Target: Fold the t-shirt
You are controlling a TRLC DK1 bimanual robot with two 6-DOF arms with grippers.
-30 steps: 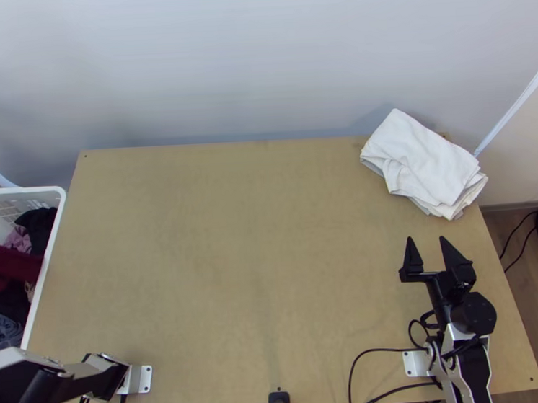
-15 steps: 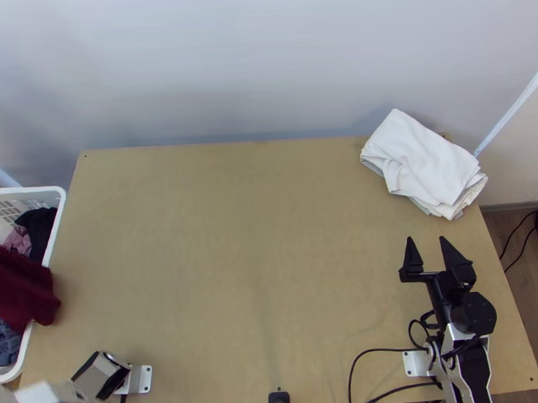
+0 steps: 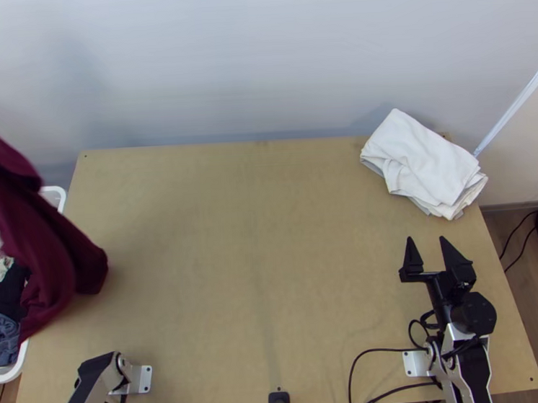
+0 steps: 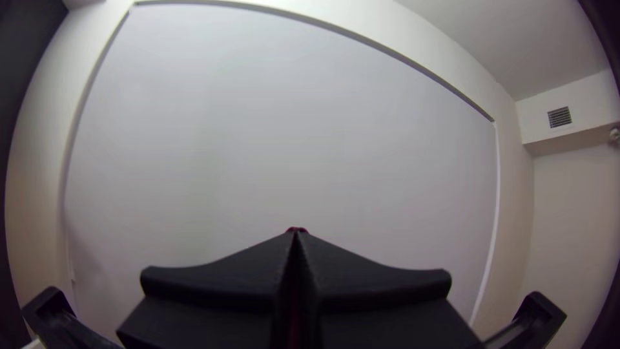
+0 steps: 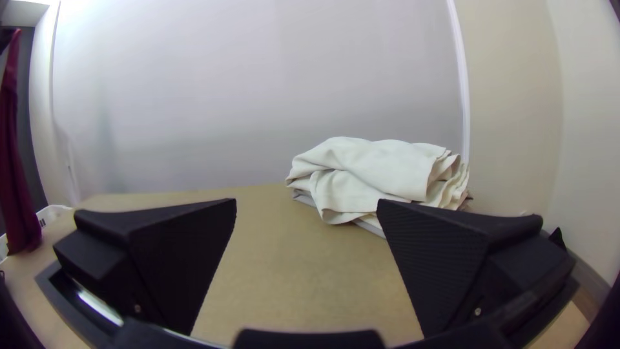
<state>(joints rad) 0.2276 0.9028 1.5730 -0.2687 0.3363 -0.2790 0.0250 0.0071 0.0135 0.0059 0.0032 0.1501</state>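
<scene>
Hanging at the left edge of the light wooden table (image 3: 273,273), the dark red cloth garment (image 3: 43,235), taken to be the t-shirt, lies downward from the left gripper (image 4: 296,233). The left gripper's black fingers are clenched together, with red fabric at their tips; which part of the garment is grasped cannot be told. The left arm (image 3: 94,384) is the nearer one. The right gripper (image 3: 425,239) is well apart, above the table near its right edge, fingers parted and nothing between them. In the right wrist view the garment's long axis is close to upright. In the top view it points from beyond the table's far left corner toward the near edge, slanting inward; its lower folds overlap the left edge and the white plastic laundry basket (image 3: 14,372), which contains blue and black clothes (image 3: 3,334). The garment is bunched lengthwise; contact between its lower end and the table cannot be confirmed. The next move likely requires the left arm to carry the load toward the table's middle, low end trailing, then lay it down. Caution: the trailing hem could snag on the basket rim. The pale folded cloth stack (image 3: 422,161) occupies the far right corner and should be left undisturbed.
</scene>
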